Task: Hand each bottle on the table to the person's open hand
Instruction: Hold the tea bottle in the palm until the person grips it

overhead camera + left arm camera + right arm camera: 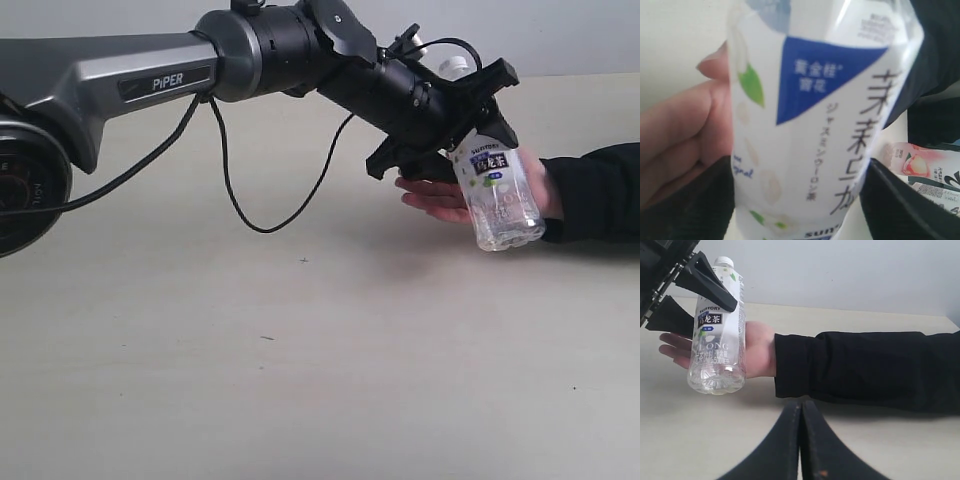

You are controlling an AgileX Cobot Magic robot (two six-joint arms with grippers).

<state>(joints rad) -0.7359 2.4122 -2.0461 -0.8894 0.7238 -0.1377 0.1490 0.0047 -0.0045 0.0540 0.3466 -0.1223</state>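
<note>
A pale beige table [300, 380] runs wide under a plain grey-white wall [850, 270]. The left arm [120, 75] stretches across above it from the left, level at first and then bent down at the wrist, with a black cable [235, 195] hanging in a loop beneath. The left gripper [462, 128] pinches a bottle [497, 195] by its upper part, one jaw on each side just under the white cap. The bottle is clear with a white label and a blue triangle on it. It hangs tilted, base down, over the palm of an open hand [445, 197]. I cannot tell whether base and palm touch, nor whether there is any drink inside. The hand lies palm up, fingers pointing towards the arm, and a black sleeve [600, 190] runs off to the right. The right gripper [800, 407] is held above the table, away from the sleeve, with its fingers pressed together, holding nothing. Past the held bottle, a pink bottle [907, 161] lies blurred on the table.
</note>
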